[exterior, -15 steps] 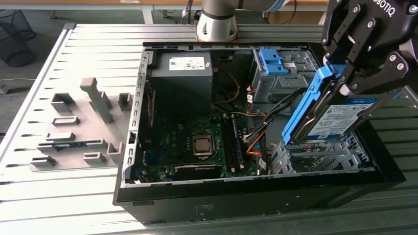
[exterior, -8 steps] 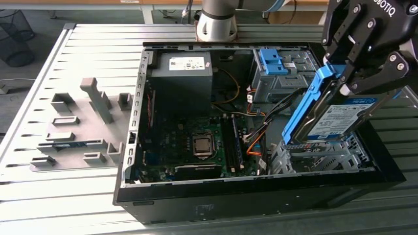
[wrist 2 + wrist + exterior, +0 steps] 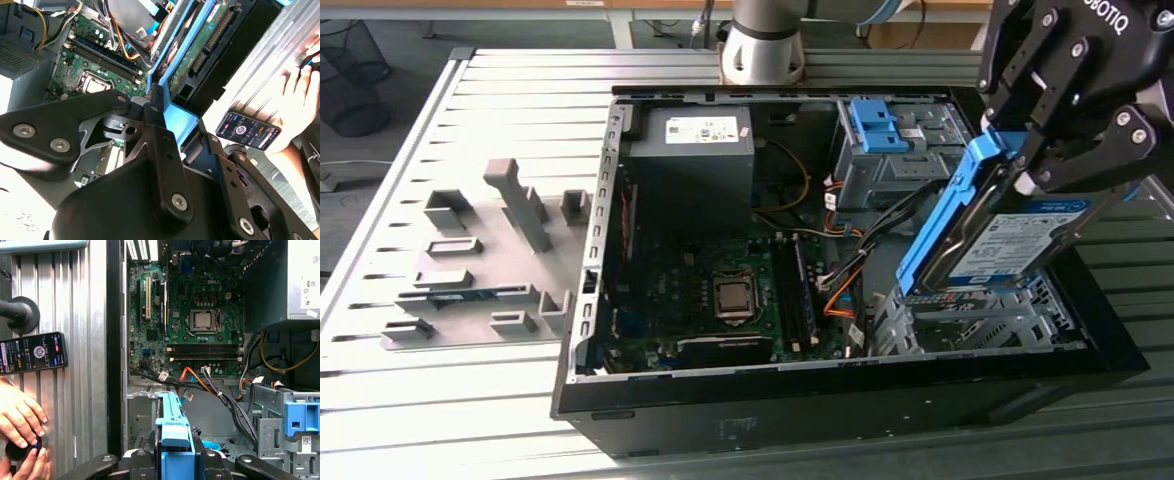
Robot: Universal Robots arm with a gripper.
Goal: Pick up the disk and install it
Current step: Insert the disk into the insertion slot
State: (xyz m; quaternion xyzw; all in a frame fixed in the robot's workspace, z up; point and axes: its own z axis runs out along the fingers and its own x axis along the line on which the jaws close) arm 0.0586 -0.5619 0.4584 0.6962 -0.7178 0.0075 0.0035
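Note:
The disk (image 3: 1017, 240), a silver hard drive with a white-and-blue label in a blue carrier bracket (image 3: 945, 215), hangs tilted on edge over the open computer case (image 3: 854, 385). It sits above the metal drive bay (image 3: 974, 322) at the front corner on the exterior view's right. My black gripper (image 3: 1051, 165) is shut on the disk's upper end. In the second wrist view the disk's green circuit-board underside (image 3: 200, 45) and blue carrier (image 3: 177, 116) run out from the gripper (image 3: 167, 120). In the first wrist view the carrier's edge (image 3: 172, 426) rises from between the fingers (image 3: 137, 460).
Inside the case lie the motherboard (image 3: 720, 290), a grey power-supply box (image 3: 694, 140), loose cables (image 3: 847, 270) and a drive cage with a blue clip (image 3: 878, 125). A grey fixture plate (image 3: 480, 260) lies on the table at the exterior view's left. A person's hand (image 3: 20, 415) and a phone (image 3: 32, 352) are beside the case.

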